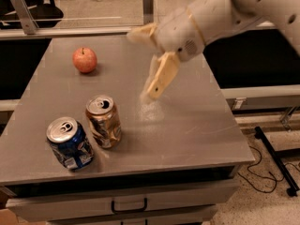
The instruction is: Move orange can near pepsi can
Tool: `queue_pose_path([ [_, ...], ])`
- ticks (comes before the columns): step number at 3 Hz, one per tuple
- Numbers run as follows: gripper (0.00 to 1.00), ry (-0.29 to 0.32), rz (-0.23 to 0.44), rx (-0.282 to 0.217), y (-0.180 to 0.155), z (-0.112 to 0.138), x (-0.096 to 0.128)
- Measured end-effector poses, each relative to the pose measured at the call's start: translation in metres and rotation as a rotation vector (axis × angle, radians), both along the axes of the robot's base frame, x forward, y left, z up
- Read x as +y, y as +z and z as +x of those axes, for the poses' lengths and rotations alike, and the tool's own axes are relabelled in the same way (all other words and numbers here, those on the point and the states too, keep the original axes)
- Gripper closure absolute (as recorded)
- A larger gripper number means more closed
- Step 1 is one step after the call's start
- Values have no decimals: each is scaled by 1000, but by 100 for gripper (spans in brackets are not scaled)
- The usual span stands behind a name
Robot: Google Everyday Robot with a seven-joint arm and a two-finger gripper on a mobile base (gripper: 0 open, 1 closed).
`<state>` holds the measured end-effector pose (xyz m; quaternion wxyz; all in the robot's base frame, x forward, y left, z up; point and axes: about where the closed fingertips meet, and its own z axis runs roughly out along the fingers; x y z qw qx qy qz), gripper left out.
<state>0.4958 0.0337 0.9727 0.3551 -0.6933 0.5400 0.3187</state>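
Pepsi can (69, 143): far left, near the front edge of the grey table (197, 125), upright, blue with a silver top.
Apple (85, 60): red, at the back left of the table, well apart from both cans.
Orange can (103, 122): upright just right of the pepsi can and a little behind it (sides close, though I cannot tell if they touch).
My gripper (139, 67): lifted above the middle of the table, right of and behind the orange can, clear of it; the two pale fingers (161, 76) are spread wide and carry nothing.
My arm (211, 18): white, reaching in from the upper right.
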Motion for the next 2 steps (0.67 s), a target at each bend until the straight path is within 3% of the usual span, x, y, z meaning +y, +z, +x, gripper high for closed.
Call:
queue_pose_path([
  [1,0,-111,11,-257,75,44,-27],
  [2,0,-141,41,-320,107,52,-36],
])
